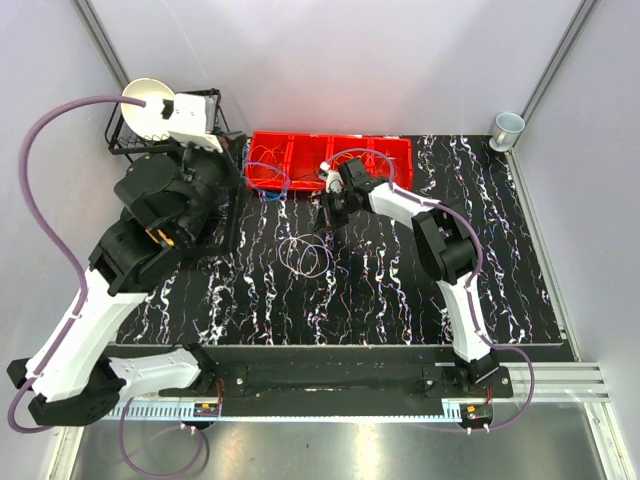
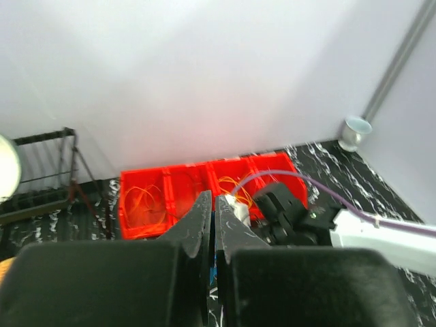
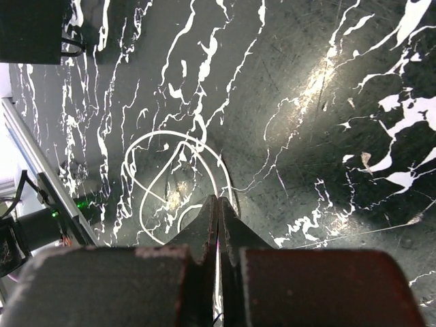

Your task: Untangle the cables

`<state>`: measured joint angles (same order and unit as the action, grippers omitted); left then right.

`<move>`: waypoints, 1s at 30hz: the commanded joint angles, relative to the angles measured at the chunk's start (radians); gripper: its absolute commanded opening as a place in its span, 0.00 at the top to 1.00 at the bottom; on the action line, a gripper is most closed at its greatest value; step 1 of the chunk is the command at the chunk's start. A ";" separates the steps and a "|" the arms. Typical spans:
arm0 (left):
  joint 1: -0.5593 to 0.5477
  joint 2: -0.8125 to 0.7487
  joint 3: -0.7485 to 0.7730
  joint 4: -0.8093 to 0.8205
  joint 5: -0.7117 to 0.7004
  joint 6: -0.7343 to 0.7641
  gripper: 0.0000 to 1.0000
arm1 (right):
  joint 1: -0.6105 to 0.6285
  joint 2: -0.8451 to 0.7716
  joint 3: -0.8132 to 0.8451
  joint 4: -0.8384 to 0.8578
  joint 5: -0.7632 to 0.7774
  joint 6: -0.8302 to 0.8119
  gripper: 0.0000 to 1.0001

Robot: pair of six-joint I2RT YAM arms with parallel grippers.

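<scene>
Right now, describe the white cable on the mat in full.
The white cable is a thin, flexible wire lying flat in a few overlapping loops on the black marbled mat, in front of the red tray. One strand runs into the tips of the shut right hand, which seems to pinch it.

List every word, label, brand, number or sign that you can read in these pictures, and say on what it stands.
No text can be read in any view.
Front rail: a strip of fine marks, too small to read.
Red bin, cup, white cable: no label or print shows on them.
</scene>
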<state>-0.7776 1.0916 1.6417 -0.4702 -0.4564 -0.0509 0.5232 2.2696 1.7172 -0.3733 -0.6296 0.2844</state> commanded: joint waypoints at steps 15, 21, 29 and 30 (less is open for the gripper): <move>0.162 0.236 0.095 0.113 -0.016 0.002 1.00 | -0.063 -0.084 -0.042 0.025 0.076 0.032 1.00; 0.242 0.349 0.162 0.134 0.117 -0.070 1.00 | -0.143 -0.137 -0.106 0.045 0.001 0.042 1.00; 0.278 0.552 0.292 0.194 0.171 -0.093 1.00 | -0.224 -0.173 -0.179 0.122 -0.096 0.076 1.00; 0.279 0.576 0.314 0.194 0.176 -0.095 1.00 | -0.229 -0.171 -0.179 0.123 -0.113 0.078 1.00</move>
<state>-0.5087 1.5841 1.8503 -0.3531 -0.3382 -0.1261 0.3061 2.1574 1.5543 -0.3172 -0.6563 0.3370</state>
